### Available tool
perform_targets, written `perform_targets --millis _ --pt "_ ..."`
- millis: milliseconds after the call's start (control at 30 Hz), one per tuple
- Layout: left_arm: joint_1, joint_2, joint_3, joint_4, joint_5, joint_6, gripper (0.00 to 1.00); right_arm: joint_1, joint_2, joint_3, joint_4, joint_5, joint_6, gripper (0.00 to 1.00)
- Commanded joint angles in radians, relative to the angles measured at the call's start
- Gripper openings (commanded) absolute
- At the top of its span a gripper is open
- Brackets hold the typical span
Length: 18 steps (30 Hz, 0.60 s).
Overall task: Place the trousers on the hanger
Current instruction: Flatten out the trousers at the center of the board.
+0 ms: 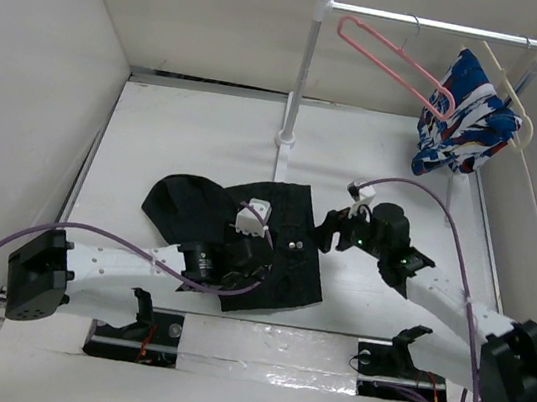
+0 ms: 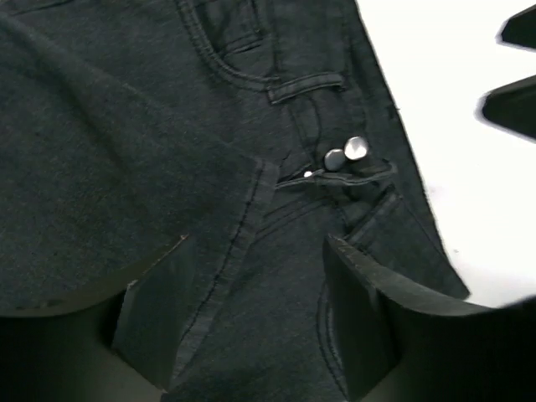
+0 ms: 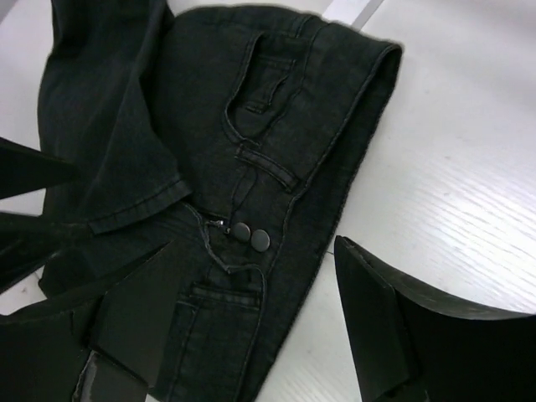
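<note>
White garment rack (image 1: 302,75) at far side of table (image 1: 157,134); blue-white-red patterned garment (image 1: 462,124) on cream hanger (image 1: 513,93)

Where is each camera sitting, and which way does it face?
Top external: above and behind the robot, looking down on left arm, right arm, black fabric trousers, thin pink wire hanger.
Left wrist: looks down at trousers between left gripper's open fingers.
Right wrist: likewise, right gripper.
Shared: both wrist views show the metal waist buttons.

The trousers (image 1: 187,207) are lying plain black on the white counter (image 1: 157,134), two metal buttons (image 2: 356,148) glinting silver at the waist. Up top, the hanger (image 1: 342,28) is showing pink, and a garment (image 1: 463,119) is flashing blue, white and red patches.
</note>
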Motion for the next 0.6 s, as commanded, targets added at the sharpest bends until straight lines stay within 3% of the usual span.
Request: perform_targets --millis 0,167,400,500,533,567 --pt "-0.001 0.005 -0.001 -0.021 -0.047 -0.042 0.63 0.024 0.123 0.033 0.186 0.075 0.037 0.79" --pt "0.035 0.067 -0.005 -0.006 -0.036 -0.04 0.67 0.014 0.376 0.075 0.316 0.083 0.082 0.82" --pt "0.08 0.161 -0.011 0.002 -0.027 -0.023 0.68 0.033 0.551 0.1 0.472 0.032 0.139 0.87" --pt "0.092 0.21 -0.004 0.02 -0.016 -0.011 0.66 0.034 0.568 0.072 0.537 0.022 0.171 0.78" --pt "0.092 0.219 -0.001 0.022 -0.02 -0.011 0.61 0.034 0.584 0.07 0.575 0.006 0.175 0.74" --pt "0.092 0.241 -0.001 0.025 -0.028 -0.016 0.58 0.034 0.59 0.072 0.588 -0.001 0.182 0.55"
